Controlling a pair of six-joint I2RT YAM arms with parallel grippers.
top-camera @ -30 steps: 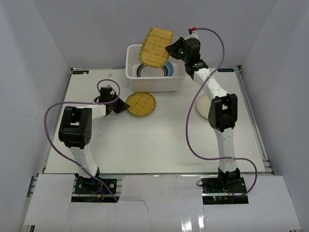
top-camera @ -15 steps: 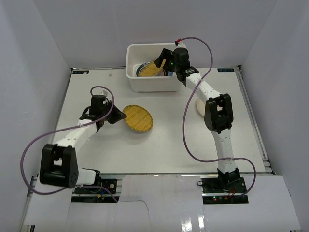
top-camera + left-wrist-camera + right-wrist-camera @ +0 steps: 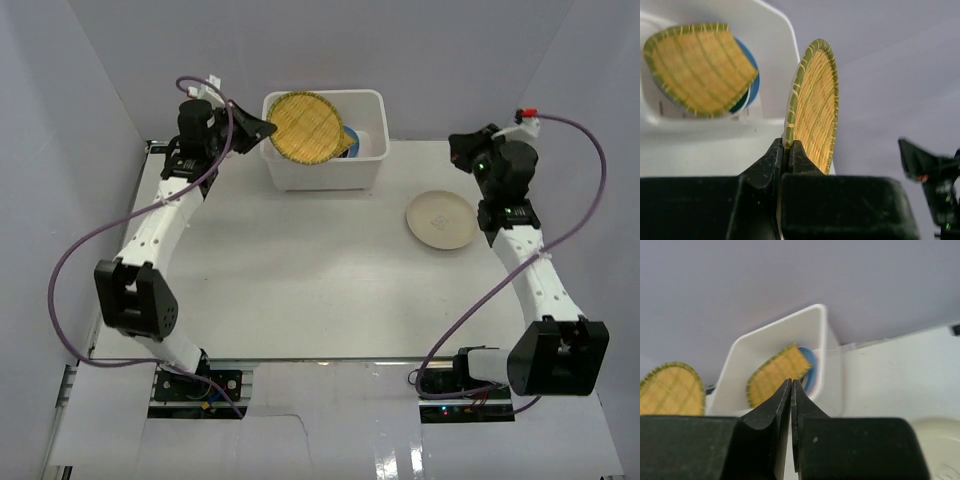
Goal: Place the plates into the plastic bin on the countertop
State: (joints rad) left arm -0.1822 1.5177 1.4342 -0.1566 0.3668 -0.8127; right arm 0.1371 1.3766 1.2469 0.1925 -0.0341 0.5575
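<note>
My left gripper [image 3: 266, 127] is shut on the rim of the round yellow woven bamboo plate [image 3: 305, 128] and holds it above the left part of the white plastic bin [image 3: 325, 176]. The left wrist view shows the pinch [image 3: 788, 147] on that plate [image 3: 815, 105]. The rectangular bamboo plate [image 3: 697, 70] lies in the bin on a blue plate [image 3: 749, 90]. My right gripper [image 3: 456, 148] is shut and empty, right of the bin and above the countertop [image 3: 300, 270]. A cream plate [image 3: 441, 219] lies on the countertop below it.
Pale walls enclose the countertop on three sides. The right wrist view shows the bin [image 3: 817, 335], the rectangular plate [image 3: 775, 372] inside it and the cream plate's edge [image 3: 940, 440]. Purple cables trail from both arms.
My left gripper lifted the round bamboo plate off the countertop to above the bin. My right gripper let the rectangular bamboo plate go into the bin and drew back to the right.
</note>
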